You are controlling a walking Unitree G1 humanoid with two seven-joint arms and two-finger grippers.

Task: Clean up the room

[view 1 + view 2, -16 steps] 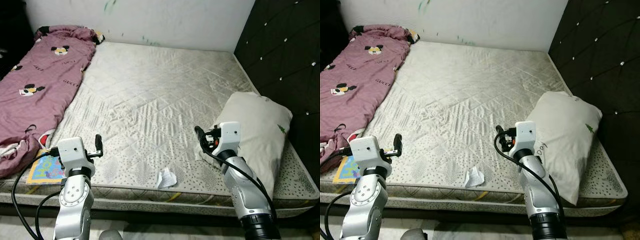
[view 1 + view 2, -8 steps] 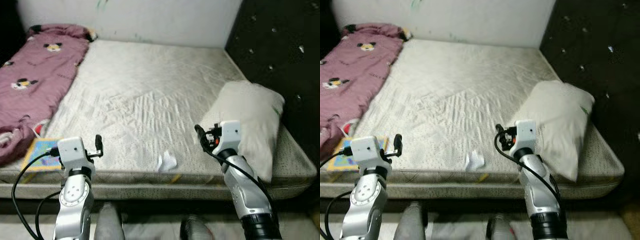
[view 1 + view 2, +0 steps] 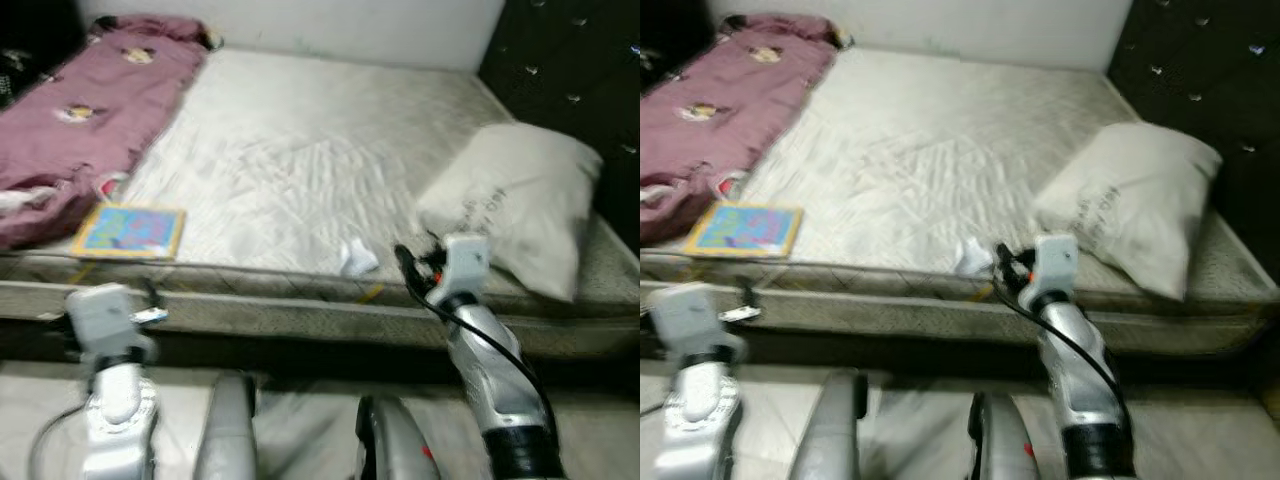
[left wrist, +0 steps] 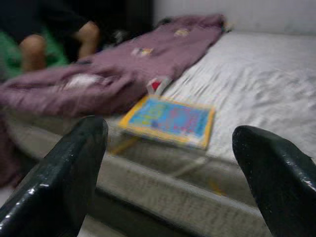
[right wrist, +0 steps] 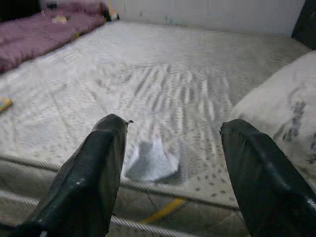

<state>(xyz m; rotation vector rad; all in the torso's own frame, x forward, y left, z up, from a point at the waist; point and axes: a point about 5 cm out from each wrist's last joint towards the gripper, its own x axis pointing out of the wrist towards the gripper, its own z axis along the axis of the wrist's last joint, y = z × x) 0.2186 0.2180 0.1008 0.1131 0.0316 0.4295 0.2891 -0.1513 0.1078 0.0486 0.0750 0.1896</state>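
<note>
As the robot bent lower beside the bed, its head camera's view dropped from over the mattress to its near edge, a shift of the camera and not of anything on the bed. Beside the mauve blanket, the colourful book lay flat by the mattress edge, and the crumpled paper sat near the edge, between the book and the white pillow, where each had been a second before. The right gripper hung with its fingers spread wide, the paper framed between them in its wrist view but apart from both. The left gripper had sunk below mattress level, its fingers likewise spread, facing the book. Neither claw held anything. Judged from this, the crouch put the right claw level with the paper, probably the first item to be picked up; the tidying had barely begun, with the book and the blanket still to be dealt with.
</note>
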